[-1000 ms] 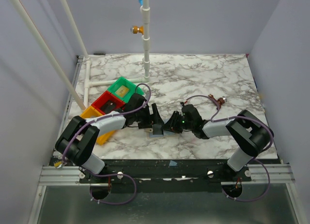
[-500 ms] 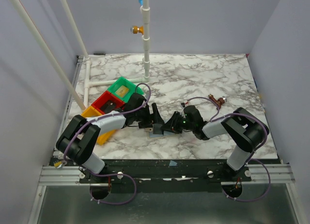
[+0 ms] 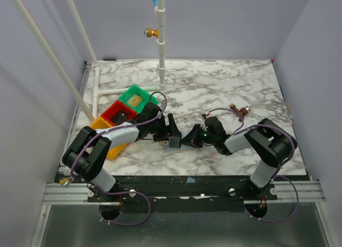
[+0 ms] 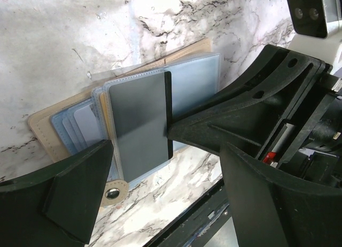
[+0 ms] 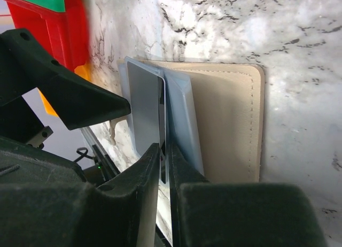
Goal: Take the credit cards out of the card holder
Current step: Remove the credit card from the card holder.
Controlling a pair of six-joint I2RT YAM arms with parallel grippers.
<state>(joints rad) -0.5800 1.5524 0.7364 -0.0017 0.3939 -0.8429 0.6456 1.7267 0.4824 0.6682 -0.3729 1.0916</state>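
Note:
The tan card holder [image 4: 48, 116] lies open on the marble, its grey-blue sleeves fanned out; it also shows in the right wrist view [image 5: 230, 118] and the top view [image 3: 172, 146]. A dark grey credit card [image 4: 140, 124] sticks out of the sleeves, partly pulled. My right gripper [image 5: 164, 159] is shut on that card's [image 5: 145, 105] edge, reaching in from the right [image 3: 187, 138]. My left gripper [image 4: 165, 199] is open and straddles the holder; its left finger [image 4: 69, 188] overlaps the holder's near end by the stud, contact unclear. In the top view it [image 3: 170, 130] sits just left of the right gripper.
Green [image 3: 136, 99], red [image 3: 118, 114] and orange [image 3: 101, 124] trays stand in a row behind and partly under the left arm. The red tray [image 5: 59, 22] shows behind the holder. The table's front edge [image 4: 187, 220] lies close to the holder. A white post [image 3: 161, 54] stands at the back.
My right gripper has shifted slightly left and toward the front edge, closer over the card holder. The left arm has stayed still.

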